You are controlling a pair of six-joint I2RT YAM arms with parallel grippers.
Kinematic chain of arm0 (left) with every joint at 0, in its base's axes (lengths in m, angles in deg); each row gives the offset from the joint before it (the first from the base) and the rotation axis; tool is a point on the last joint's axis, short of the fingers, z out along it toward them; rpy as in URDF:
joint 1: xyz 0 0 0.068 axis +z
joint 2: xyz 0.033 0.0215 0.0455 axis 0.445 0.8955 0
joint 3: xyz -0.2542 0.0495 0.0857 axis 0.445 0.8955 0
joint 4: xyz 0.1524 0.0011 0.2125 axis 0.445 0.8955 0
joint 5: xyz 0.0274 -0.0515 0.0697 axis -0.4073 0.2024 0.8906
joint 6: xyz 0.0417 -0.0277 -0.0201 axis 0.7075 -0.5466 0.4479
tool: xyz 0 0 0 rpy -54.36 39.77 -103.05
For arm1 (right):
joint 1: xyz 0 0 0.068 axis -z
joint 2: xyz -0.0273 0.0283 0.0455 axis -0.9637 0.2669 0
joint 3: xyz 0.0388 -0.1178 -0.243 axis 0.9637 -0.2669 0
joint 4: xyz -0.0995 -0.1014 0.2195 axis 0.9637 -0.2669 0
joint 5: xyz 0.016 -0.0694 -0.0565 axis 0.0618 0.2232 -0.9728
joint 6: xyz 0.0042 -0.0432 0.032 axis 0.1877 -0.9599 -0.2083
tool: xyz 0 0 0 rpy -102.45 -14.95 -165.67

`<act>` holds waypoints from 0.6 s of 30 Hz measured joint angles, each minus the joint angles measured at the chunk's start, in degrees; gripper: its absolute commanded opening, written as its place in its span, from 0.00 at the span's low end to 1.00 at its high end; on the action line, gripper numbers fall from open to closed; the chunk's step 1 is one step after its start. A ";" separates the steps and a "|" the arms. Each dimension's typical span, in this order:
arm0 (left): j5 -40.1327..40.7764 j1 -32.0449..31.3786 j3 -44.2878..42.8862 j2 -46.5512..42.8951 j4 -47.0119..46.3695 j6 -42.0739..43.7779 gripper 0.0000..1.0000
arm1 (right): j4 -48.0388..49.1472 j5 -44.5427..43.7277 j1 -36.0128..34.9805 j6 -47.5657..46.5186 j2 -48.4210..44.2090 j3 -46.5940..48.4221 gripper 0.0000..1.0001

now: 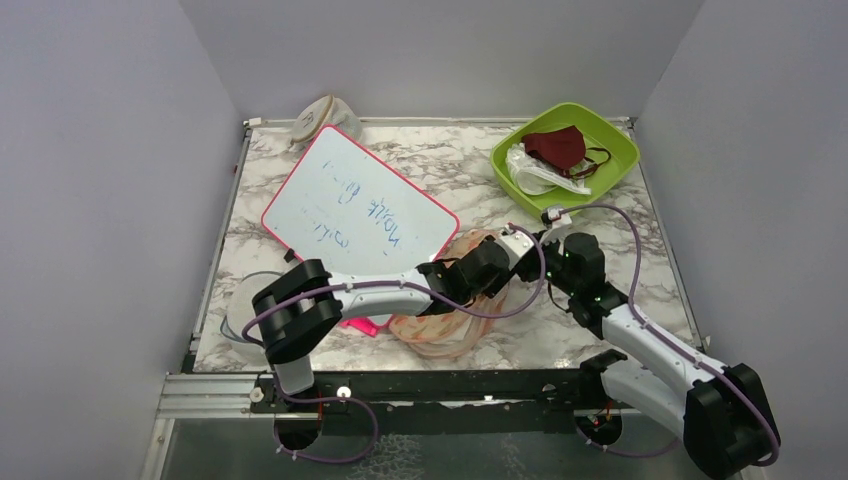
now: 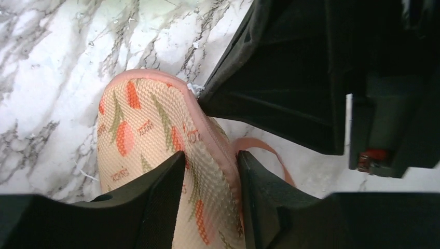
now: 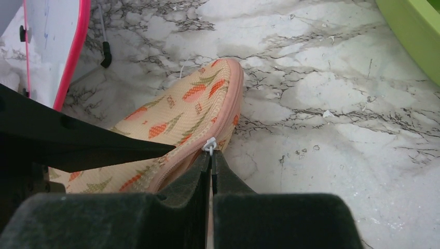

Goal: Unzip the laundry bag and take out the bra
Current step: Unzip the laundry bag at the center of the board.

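The laundry bag (image 1: 440, 335) lies on the marble table near the front, peach with orange and green prints and pink zip edging (image 2: 220, 150). My left gripper (image 2: 210, 179) is closing on the bag's edge (image 2: 140, 129), with fabric filling the gap between its fingers. My right gripper (image 3: 211, 155) is shut on the zip pull, just below the white slider (image 3: 209, 145) at the bag's seam (image 3: 187, 109). In the top view the left gripper (image 1: 497, 262) and right gripper (image 1: 548, 250) meet over the bag's right end. The bra is hidden.
A pink-framed whiteboard (image 1: 355, 205) lies just behind the bag. At the back right, a green bin (image 1: 618, 160) holds a maroon mask (image 1: 555, 145) and a clear wrapper (image 1: 535, 175). A beige rounded fabric thing (image 1: 320, 118) sits in the back left corner.
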 measured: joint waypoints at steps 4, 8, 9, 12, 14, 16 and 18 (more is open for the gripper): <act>1.57 0.00 -0.72 1.33 0.50 1.31 0.00 | -0.17 0.00 0.00 0.02 -0.85 0.00 0.01; 1.99 0.00 -0.70 1.20 0.61 3.06 0.00 | -0.20 -0.07 0.00 0.02 -0.90 0.00 0.01; 1.88 0.00 -0.52 0.90 0.59 3.67 0.00 | -0.17 -0.17 0.00 0.04 -0.87 0.00 0.01; 0.72 0.00 1.46 -2.10 0.33 5.97 0.00 | 0.15 -0.37 0.00 0.00 -0.24 0.00 0.01; -0.94 0.07 2.86 -4.52 0.37 7.69 0.00 | 0.59 -0.28 -0.13 -0.07 0.79 0.07 0.01; -3.06 0.04 4.31 -6.67 -0.02 9.53 0.00 | 1.14 -0.31 -0.09 -0.39 2.16 0.33 0.01; -6.01 0.07 6.64 -9.16 -0.79 11.78 0.00 | 1.95 -0.28 -0.09 -1.20 3.30 0.57 0.01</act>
